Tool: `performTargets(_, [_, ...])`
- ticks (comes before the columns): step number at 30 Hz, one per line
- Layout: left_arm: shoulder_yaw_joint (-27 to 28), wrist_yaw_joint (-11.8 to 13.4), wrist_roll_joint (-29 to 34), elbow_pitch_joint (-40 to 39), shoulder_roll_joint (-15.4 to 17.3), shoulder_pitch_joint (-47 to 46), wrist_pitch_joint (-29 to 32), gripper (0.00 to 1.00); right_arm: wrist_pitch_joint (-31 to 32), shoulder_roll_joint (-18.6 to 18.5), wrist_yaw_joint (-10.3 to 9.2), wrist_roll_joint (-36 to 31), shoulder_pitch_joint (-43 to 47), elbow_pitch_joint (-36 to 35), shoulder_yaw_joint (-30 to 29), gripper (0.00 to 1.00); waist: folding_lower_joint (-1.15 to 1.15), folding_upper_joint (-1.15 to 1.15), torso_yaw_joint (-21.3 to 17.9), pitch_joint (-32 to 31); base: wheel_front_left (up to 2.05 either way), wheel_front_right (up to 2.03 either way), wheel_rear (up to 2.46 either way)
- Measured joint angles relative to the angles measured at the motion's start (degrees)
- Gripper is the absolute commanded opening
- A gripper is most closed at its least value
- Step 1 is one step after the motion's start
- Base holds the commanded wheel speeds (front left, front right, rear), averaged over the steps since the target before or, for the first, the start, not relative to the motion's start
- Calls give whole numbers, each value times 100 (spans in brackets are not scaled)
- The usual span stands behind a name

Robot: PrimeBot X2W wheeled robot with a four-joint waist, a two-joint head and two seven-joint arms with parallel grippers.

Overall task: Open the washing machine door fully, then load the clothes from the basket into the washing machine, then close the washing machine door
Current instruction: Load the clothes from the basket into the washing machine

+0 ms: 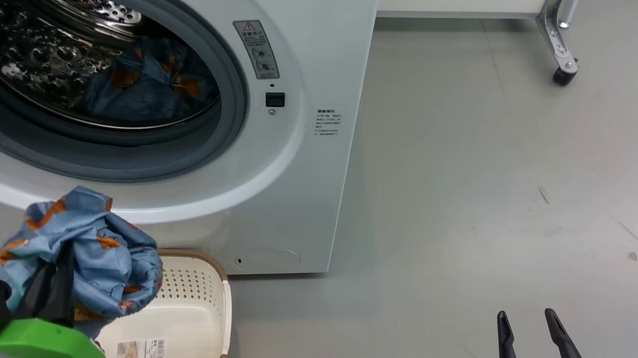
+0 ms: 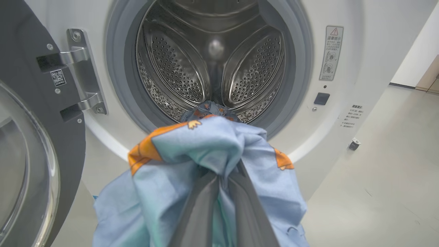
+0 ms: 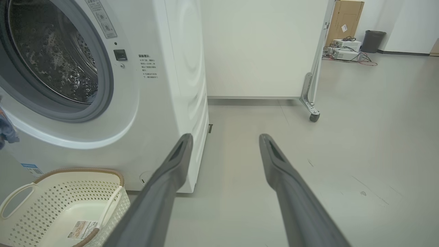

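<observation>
My left gripper (image 1: 51, 282) is shut on a bunch of light blue clothes (image 1: 94, 248) with orange figures, held above the basket (image 1: 196, 317) and just below the washing machine (image 1: 298, 151) opening. In the left wrist view the held clothes (image 2: 205, 151) hang in front of the drum, where another blue piece (image 2: 210, 109) lies. The washing machine door (image 2: 37, 130) stands swung open at the left. The cream basket (image 3: 61, 202) looks bare inside. My right gripper (image 1: 525, 316) stands open over the floor to the right, its fingers (image 3: 178, 161) empty.
A white panel on a metal leg with a caster (image 1: 564, 72) stands behind the washer at the right. Far off are a cardboard box (image 3: 344, 20), some equipment with cables and a dark bin (image 3: 373, 40). Grey floor stretches right of the washer.
</observation>
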Motion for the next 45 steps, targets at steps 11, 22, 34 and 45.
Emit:
performTargets(11, [191,1,4,102,275,-837,107,0,0,149,0,0,-310,-84,97,100,0,0,-295,532,0,0,0])
performTargets(22, [669,14,11,441,753,-2041,253,0,0,330,0,7,-827,-123,328,100,1,0,-561,1220,0,0,0])
performTargets(34, [828,15,134,1078,1192,-3004,355,0,0,407,0,74,-1145,-37,466,100,1,0,-1044,1818,0,0,0])
performTargets(45, [822,9,291,1685,1492,-3924,379,0,0,438,0,105,-1388,-23,453,100,1,0,-1383,2351,0,0,0])
